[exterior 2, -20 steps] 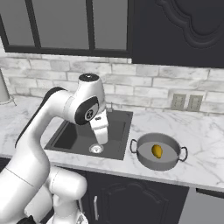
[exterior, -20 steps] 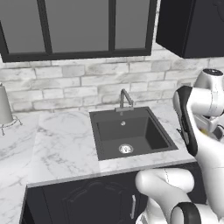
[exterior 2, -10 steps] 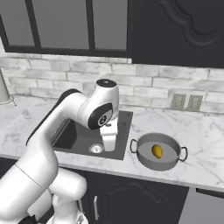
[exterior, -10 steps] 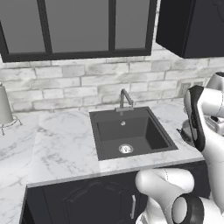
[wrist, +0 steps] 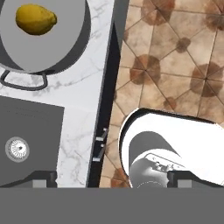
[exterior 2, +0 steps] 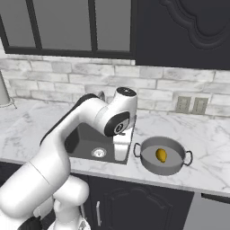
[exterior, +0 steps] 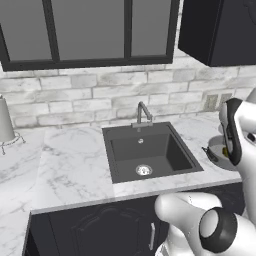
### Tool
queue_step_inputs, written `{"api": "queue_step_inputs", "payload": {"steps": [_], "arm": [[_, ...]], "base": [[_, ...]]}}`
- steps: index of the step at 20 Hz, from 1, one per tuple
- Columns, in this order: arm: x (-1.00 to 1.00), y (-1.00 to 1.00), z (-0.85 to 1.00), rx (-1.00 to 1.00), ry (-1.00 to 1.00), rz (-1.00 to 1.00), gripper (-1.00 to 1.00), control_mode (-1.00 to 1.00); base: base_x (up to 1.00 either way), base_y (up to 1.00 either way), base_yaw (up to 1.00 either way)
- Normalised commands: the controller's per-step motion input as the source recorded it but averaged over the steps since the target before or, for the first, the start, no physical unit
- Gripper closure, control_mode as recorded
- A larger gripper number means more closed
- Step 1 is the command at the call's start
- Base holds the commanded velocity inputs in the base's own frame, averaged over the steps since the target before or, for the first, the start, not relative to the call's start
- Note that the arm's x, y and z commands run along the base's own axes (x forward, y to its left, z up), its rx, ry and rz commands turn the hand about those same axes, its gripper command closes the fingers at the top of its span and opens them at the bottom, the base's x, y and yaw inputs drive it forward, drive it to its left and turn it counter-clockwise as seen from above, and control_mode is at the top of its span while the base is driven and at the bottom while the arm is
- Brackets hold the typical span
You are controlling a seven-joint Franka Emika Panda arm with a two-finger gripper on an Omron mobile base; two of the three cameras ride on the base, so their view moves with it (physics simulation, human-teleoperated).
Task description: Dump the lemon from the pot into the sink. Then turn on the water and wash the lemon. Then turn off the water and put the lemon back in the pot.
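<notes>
White marble counter carries the grey pot beside the sunken sink

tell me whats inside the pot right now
One lemon lies inside the grey pot on the counter, right of the sink. Nothing else shows on the pot floor. In the left base view the arm covers most of the pot.

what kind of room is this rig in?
A rendered home kitchen, by the look of it: a dark sink with a faucet set in a white marble counter, dark cabinets over a brick backsplash, and a pot holding a lemon.
</notes>
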Motion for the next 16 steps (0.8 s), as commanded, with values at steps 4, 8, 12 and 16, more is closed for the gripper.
{"api": "queue_step_inputs", "payload": {"steps": [4,8,12,16], "arm": [[0.00,-0.22,-0.21,0.03,0.00,-0.09,-1.00,-1.00],[0.00,-0.28,-0.25,0.02,0.01,-0.05,-1.00,-1.00],[0.00,-0.28,-0.28,0.01,0.02,-0.02,-1.00,-1.00],[0.00,-0.26,-0.29,0.00,0.05,0.00,-1.00,-1.00]], "base": [[0.00,0.00,0.00],[0.00,0.00,0.00],[0.00,0.00,0.00],[0.00,0.00,0.00]]}}
